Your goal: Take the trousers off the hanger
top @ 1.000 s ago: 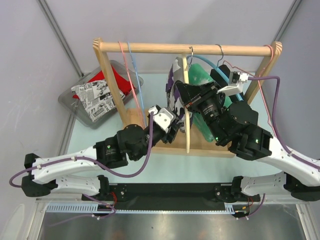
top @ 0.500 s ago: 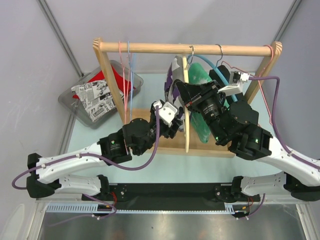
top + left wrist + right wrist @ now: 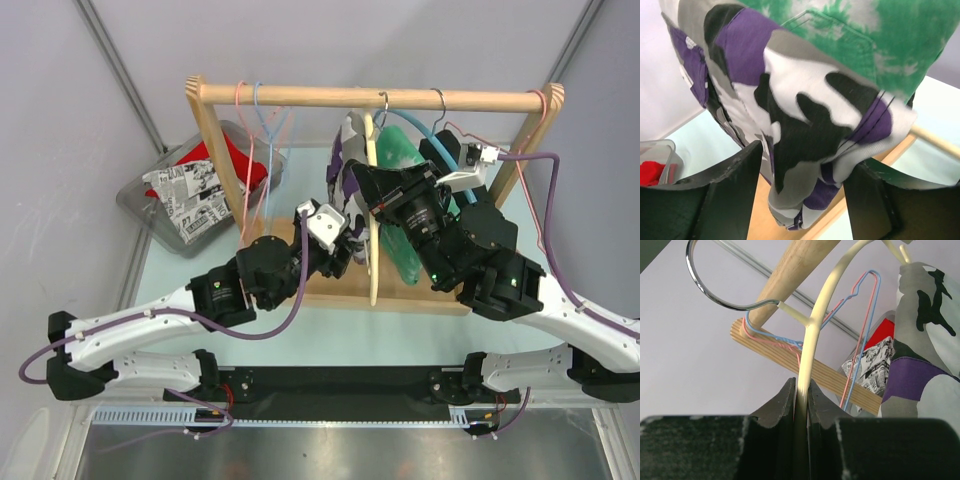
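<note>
At frame centre, the left jaws stand wide astride purple-grey-black camouflage trousers (image 3: 805, 125); the right jaws pinch a cream plastic hanger (image 3: 809, 345).

Camo trousers (image 3: 805, 125) prob. draped on cream hanger (image 3: 807, 350).

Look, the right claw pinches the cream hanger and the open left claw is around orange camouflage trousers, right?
Not orange: the left wrist view shows purple camouflage trousers inside the open left claw. The right claw does pinch the cream hanger.
</note>
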Controlling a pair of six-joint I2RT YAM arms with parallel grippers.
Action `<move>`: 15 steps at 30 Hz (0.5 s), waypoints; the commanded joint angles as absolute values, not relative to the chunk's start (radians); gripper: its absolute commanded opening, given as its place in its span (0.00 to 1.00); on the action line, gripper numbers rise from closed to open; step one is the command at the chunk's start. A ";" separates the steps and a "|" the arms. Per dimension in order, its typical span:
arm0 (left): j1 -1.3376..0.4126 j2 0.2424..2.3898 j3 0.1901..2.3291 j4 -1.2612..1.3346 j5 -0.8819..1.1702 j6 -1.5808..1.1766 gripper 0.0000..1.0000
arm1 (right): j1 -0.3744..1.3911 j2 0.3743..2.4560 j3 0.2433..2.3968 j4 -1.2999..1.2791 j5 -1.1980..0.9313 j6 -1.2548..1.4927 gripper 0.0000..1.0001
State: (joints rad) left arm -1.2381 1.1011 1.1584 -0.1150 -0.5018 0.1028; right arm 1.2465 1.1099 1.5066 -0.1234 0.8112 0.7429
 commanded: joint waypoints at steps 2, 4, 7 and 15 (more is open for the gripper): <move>-1.206 1.065 1.126 -0.141 -0.563 0.098 0.68 | 1.255 1.048 1.585 0.104 0.787 0.764 0.00; -1.203 1.072 1.141 -0.169 -0.568 0.092 0.68 | 1.255 1.052 1.589 0.104 0.784 0.762 0.00; -1.203 1.063 1.123 -0.157 -0.560 0.086 0.70 | 1.255 1.054 1.591 0.097 0.784 0.769 0.00; -1.198 1.069 1.157 -0.152 -0.620 0.109 0.52 | 1.255 1.066 1.605 0.069 0.779 0.782 0.00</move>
State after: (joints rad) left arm -1.2236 1.0775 1.1336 -0.1310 -0.5144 0.0853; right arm 1.2469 1.1103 1.5074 -0.1257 0.8040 0.7597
